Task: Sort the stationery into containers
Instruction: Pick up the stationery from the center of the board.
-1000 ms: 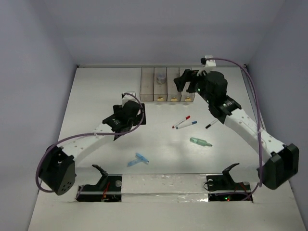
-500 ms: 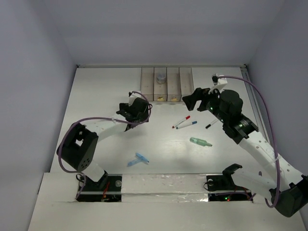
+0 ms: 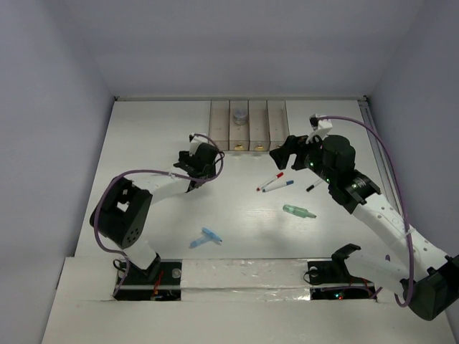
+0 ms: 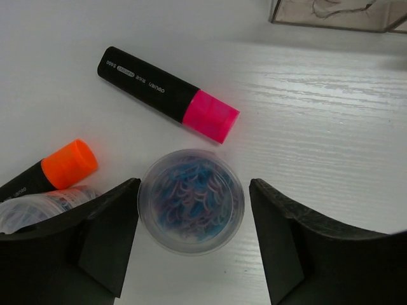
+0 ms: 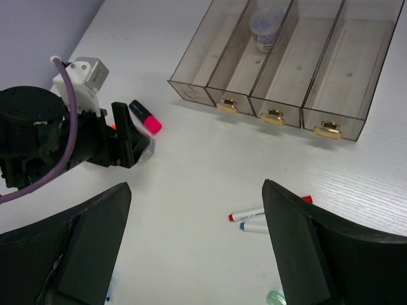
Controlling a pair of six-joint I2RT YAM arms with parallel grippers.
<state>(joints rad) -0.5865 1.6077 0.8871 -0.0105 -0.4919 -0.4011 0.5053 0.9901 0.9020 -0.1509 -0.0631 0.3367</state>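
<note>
Where the left arm reaches over the table (image 3: 143, 143), the left gripper (image 4: 193, 210) is seen w/ fingers (image 4: 105, 238) spread apart. A round clear jar (image 4: 191, 202) of blue & pinkish bits is straddled btw them, upright on the tabletop. The left finger is right at the jar's wall and a thin gap is left on the other side, so nothing is clamped.

A second clear jar (image 4: 38, 206) is partly hidden under the left finger, and an orange-capped black marker (image 4: 57, 168) lies just beside it. A pink-capped black marker (image 4: 168, 95) lies beyond the upright jar, apart from it.

Nearer the arm bases, a light-blue piece (image 3: 206, 236) is found alone.

At the far edge, centre, the row of four bins (image 3: 219, 125) is set. A third jar (image 5: 267, 28) is stood in the 2nd bin from the left.

In front of the bins, a red-capped pen (image 3: 271, 179) & a blue-capped pen (image 3: 278, 186) are laid side by side. A green piece (image 3: 298, 211) lies nearer the bases, apart from them.

The right gripper (image 5: 196, 190) is held above the table in front of the bins' right end. Its fingers are wide apart and nothing is held. A small black marker (image 3: 314, 186) is seen just right of the pens, beside the right arm.
</note>
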